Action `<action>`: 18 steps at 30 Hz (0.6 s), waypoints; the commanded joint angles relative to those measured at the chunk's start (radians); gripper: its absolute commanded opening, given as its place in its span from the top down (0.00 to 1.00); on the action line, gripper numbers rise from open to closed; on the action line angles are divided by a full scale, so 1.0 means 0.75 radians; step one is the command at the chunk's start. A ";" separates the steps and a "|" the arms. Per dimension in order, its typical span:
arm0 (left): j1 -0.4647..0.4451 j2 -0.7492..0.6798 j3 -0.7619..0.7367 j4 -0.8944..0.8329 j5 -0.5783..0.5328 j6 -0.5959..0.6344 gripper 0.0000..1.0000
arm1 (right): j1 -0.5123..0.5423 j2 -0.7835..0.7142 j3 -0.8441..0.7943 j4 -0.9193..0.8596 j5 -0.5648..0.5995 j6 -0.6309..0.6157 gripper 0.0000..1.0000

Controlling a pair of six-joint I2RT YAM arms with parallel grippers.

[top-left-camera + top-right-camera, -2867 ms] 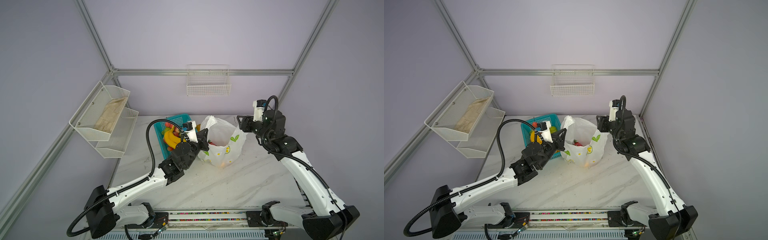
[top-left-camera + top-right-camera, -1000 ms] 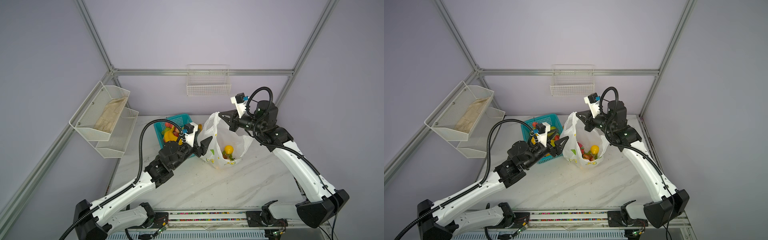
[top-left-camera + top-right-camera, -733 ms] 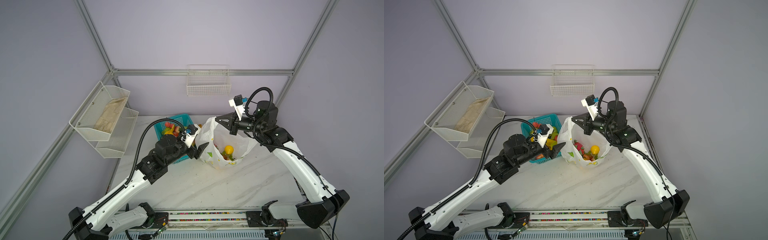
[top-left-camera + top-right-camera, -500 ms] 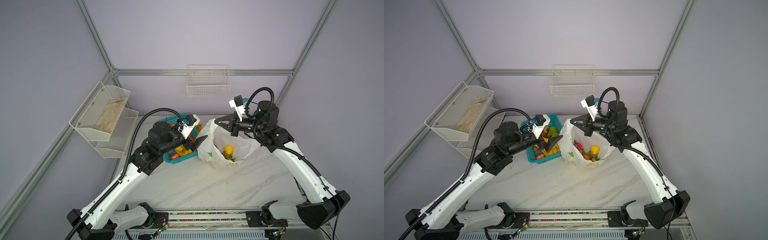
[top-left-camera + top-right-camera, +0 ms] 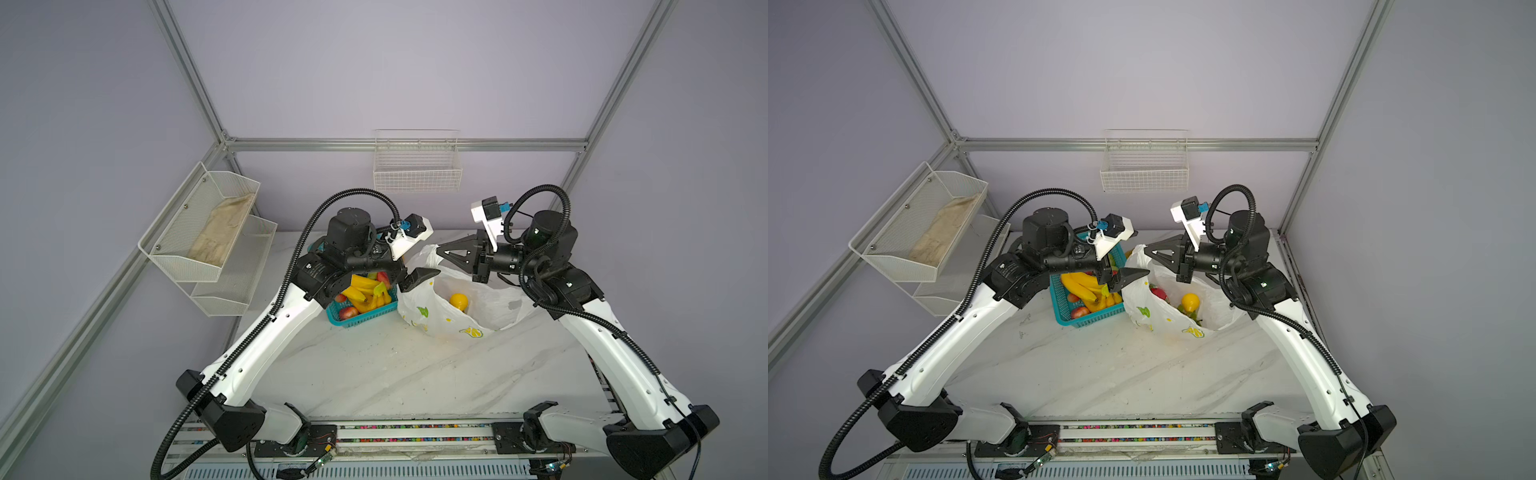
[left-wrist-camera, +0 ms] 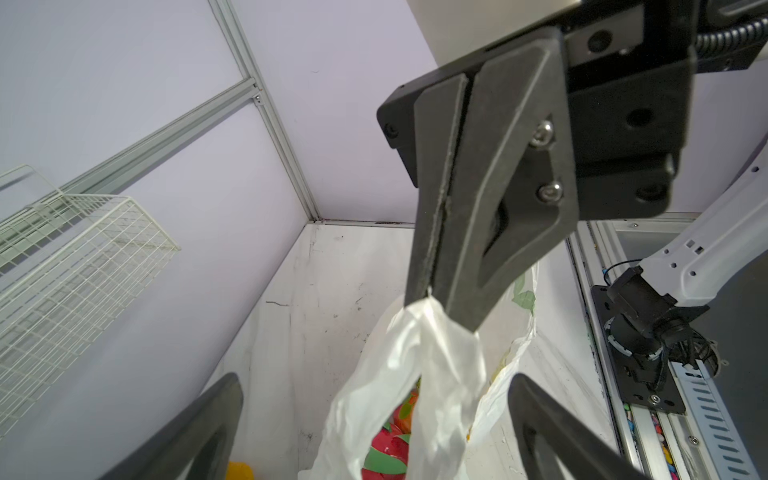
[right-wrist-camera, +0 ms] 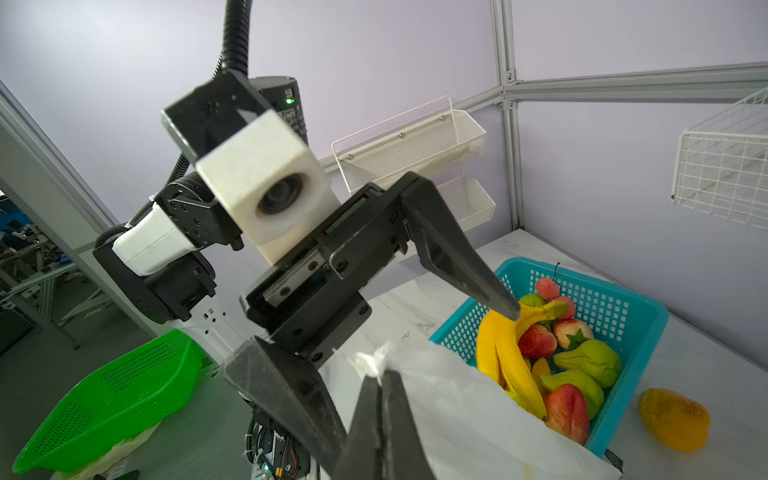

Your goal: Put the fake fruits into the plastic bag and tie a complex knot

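The white plastic bag [image 5: 436, 309] [image 5: 1154, 309] stands open on the table, with a yellow fruit [image 5: 458, 300] and a red-green dragon fruit [image 6: 386, 436] inside. My right gripper [image 5: 440, 252] [image 7: 380, 376] is shut on the bag's handle strip and holds it up. My left gripper [image 5: 1130, 272] [image 6: 374, 432] hangs open and empty just left of the bag's mouth, above the teal basket [image 5: 357, 318]. Bananas [image 7: 503, 353], peaches and pears lie in that basket. An orange-yellow fruit [image 7: 673, 417] lies on the table behind it. No knot is in view.
Two wire shelves hang on the left wall, and the upper one holds a beige cloth [image 5: 220, 232]. A white wire basket [image 5: 417, 174] hangs on the back wall. A green colander [image 7: 104, 390] sits beyond the table's front edge.
My left arm has risen, uncovering the basket, and its jaws have widened. The right gripper has closed on the handle, shifted slightly left.
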 commanded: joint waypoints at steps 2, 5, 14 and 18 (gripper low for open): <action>0.004 0.048 0.166 -0.049 0.156 0.064 0.15 | 0.002 -0.009 0.022 0.067 -0.043 0.013 1.00; 0.006 0.080 0.175 -0.054 0.174 0.075 0.33 | 0.003 0.014 0.032 0.064 -0.053 0.025 1.00; 0.007 0.046 0.076 0.060 0.103 -0.032 0.87 | -0.009 -0.010 -0.013 0.057 0.171 0.093 0.97; 0.007 -0.077 -0.134 0.289 -0.035 -0.225 0.98 | -0.044 -0.059 -0.040 -0.002 0.476 0.107 0.68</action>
